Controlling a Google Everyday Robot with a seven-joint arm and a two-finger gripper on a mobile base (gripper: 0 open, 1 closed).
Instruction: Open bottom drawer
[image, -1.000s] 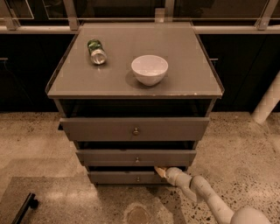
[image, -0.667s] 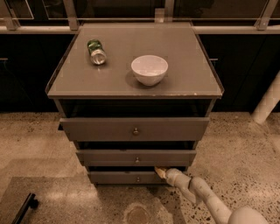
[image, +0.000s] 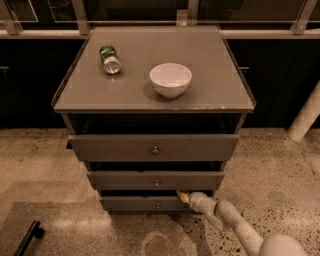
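Observation:
The bottom drawer (image: 135, 204) is the lowest and narrowest grey front of the cabinet, with a small round knob (image: 158, 205) at its centre. It stands slightly out, with a dark gap above it. My gripper (image: 182, 196) comes in from the lower right on a white arm (image: 235, 227). Its tip sits at the top edge of the bottom drawer, just right of the knob and under the middle drawer (image: 156, 179).
The top drawer (image: 154, 147) and the middle drawer stand pulled out. A white bowl (image: 170, 79) and a green can (image: 110, 59) lying on its side rest on the cabinet top (image: 210, 75). A dark object (image: 29, 237) lies on the speckled floor at lower left.

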